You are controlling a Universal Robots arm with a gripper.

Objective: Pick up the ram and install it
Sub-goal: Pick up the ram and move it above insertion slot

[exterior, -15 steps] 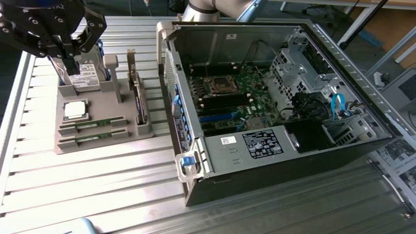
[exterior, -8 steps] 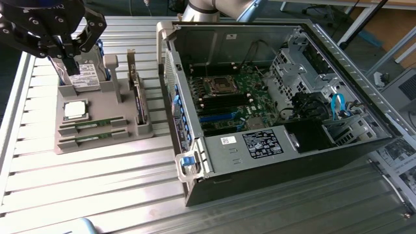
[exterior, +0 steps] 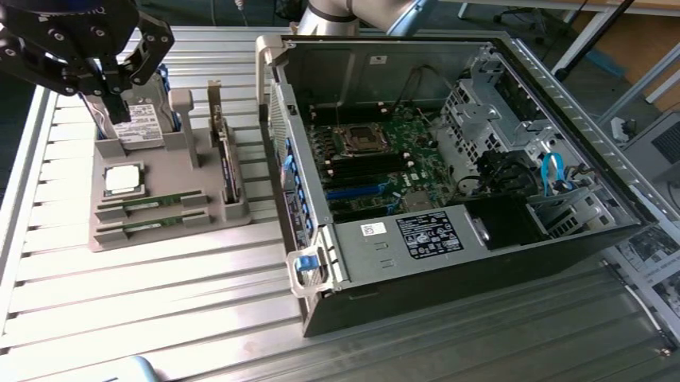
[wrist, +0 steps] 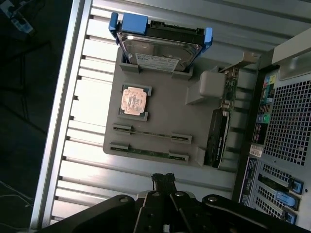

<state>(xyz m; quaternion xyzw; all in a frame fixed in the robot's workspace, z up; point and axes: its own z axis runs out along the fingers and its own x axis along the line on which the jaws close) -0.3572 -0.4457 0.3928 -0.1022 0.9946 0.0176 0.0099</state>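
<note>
Over holder [exterior: 175, 173] near table [exterior: 138, 302] edge at exterior view's left: jaws closed, empty, raised clear. Two ram sticks [exterior: 151, 201] slotted, uncovered; computer case [exterior: 447, 282] just beside holder.

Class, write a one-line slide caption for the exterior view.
Shut gripper hovers by the grey parts holder, both ram sticks seated in its slots, beside the open computer case.

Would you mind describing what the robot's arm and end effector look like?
The end effector is matte black, built from angular linkage bars joined by round pivot pins and narrowing to slim tips. The arm is a smooth, silver-grey tube with a pale blue-grey section at its joint.
</note>
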